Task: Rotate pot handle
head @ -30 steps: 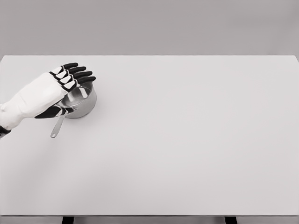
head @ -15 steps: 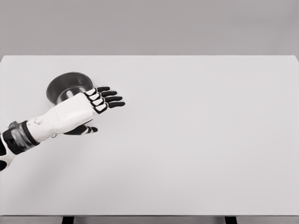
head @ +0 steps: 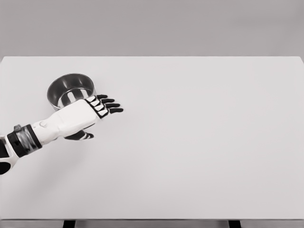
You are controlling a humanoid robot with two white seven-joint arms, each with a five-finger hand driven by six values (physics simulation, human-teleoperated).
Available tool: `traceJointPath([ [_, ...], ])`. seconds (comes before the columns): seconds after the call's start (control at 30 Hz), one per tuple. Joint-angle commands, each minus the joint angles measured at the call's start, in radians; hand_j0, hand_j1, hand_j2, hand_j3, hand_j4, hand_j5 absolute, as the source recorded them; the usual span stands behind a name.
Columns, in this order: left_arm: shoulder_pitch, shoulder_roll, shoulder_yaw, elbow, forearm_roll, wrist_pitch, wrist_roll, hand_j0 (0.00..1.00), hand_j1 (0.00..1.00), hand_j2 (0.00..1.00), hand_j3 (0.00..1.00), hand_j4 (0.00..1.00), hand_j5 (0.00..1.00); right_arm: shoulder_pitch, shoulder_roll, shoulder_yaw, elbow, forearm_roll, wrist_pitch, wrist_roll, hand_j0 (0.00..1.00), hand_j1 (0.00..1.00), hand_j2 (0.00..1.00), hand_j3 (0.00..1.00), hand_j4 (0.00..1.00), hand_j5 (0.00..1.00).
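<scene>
A: Start with the left robot hand (head: pixel 90 113). What's it doing?

B: It sits in the left part of the frame, its white forearm coming in from the lower left edge. The back of the hand faces up, the dark fingers (head: pixel 112 105) stretched out flat and lightly spread toward the right, the thumb tucked below. It holds nothing.

A: And the pot (head: pixel 71 90)?

B: Just above and behind the hand, in the upper left of the desk (head: pixel 199 142). A shiny metal pan, upright, its round opening clear to see. The hand's upper edge overlaps the pot's near wall in this view; I cannot tell whether they touch or the hand is only in front of it.

A: Where's the handle?

B: Not visible. My guess is that it points toward the lower left and is hidden under the hand and forearm, but the frame does not show it.

A: So which step is this?

B: I judge it as mid-task, between pushes: the hand is free, low by the pot's near side. The next move calls for finding the handle and setting the fingers against its side, then sweeping so the pot turns in place rather than sliding across the desk.

A: The right arm?

B: Not in view.
</scene>
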Motion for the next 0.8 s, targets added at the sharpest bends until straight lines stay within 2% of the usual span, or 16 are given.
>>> traceJointPath([
  [0.0,0.000,0.001,0.000,0.000,-0.002,0.057,-0.001,1.00,1.00,1.00,1.00,1.00,1.00,0.000,0.000,0.000,0.000,0.000,0.000,0.000,1.00,1.00,1.00,1.00,1.00,1.00],
  [0.4,0.006,0.001,0.000,0.000,-0.069,0.140,-0.004,1.00,1.00,1.00,1.00,1.00,1.00,0.000,0.000,0.000,0.000,0.000,0.000,0.000,1.00,1.00,1.00,1.00,1.00,1.00],
  [0.77,0.005,0.008,0.011,0.000,-0.072,0.142,-0.010,1.00,1.00,1.00,1.00,1.00,1.00,0.000,0.000,0.000,0.000,0.000,0.000,0.000,1.00,1.00,1.00,1.00,1.00,1.00],
])
